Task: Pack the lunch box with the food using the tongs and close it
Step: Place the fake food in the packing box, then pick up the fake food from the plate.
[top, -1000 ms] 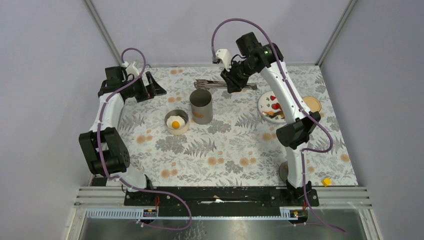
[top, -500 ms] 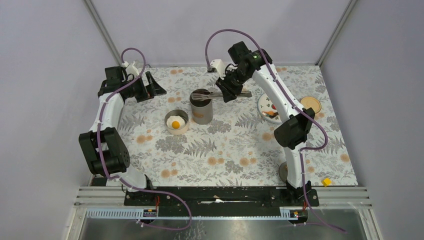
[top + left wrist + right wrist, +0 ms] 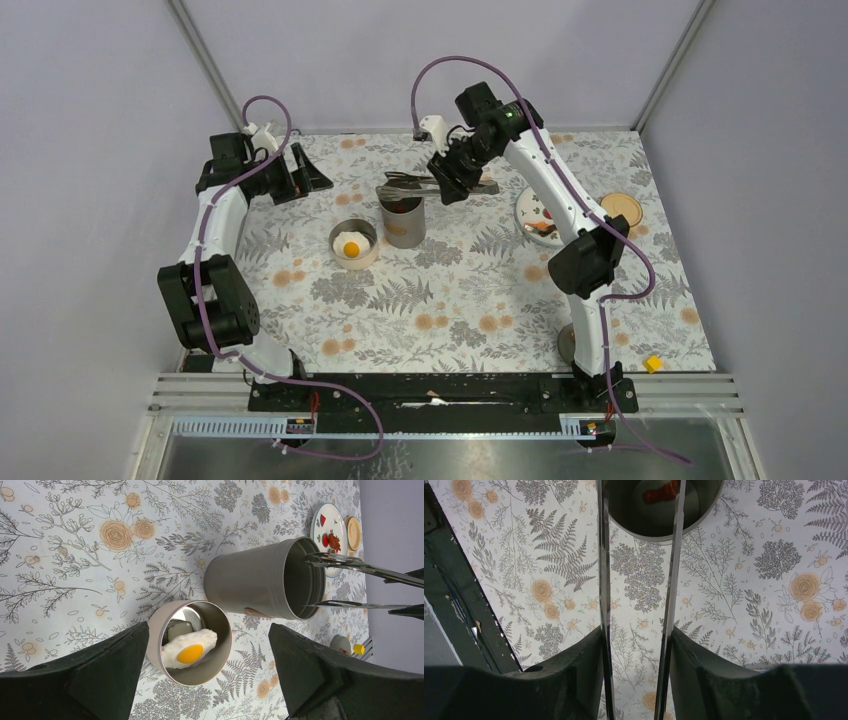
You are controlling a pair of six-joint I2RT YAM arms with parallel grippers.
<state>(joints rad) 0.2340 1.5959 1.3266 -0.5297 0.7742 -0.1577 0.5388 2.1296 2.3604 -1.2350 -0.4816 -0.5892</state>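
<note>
The lunch box is in two grey round parts. The tall tin stands open, with a red piece of food inside it. The short tin holds the fried egg. My right gripper holds the silver tongs, whose two arms stand spread over the tall tin's mouth. More red and brown food lies on the white plate. My left gripper rests open at the far left, empty.
A round wooden lid lies just right of the plate. A small grey cap and a yellow block sit near the right arm's base. The right arm reaches over the plate.
My right arm has come down a little, holding the tongs over the tall tin. The tong arms now stand wider apart.
</note>
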